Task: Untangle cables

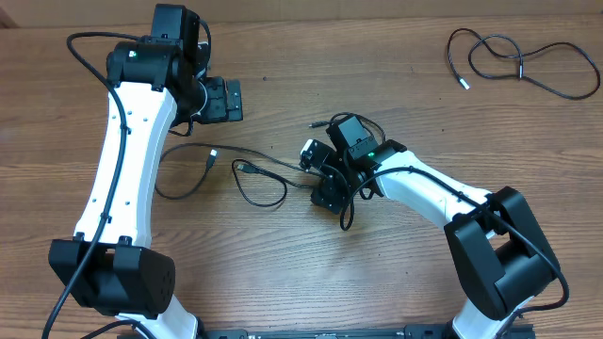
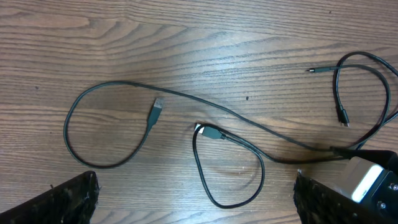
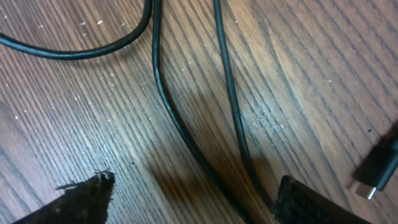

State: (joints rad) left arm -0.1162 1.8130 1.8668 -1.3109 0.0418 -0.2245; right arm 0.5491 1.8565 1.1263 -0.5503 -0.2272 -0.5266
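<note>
Jaws spread, left and right; my right jaws straddle two cables [image 3: 155, 62]; closing could pinch both, tightening the tangle.

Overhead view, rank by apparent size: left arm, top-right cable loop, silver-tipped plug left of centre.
1. left arm, nearer the camera, but the gap is plain
2. top-right cable loop
3. silver-tipped plug, clearly smallest

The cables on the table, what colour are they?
The cables are black; the left wrist view shows it best.
</note>
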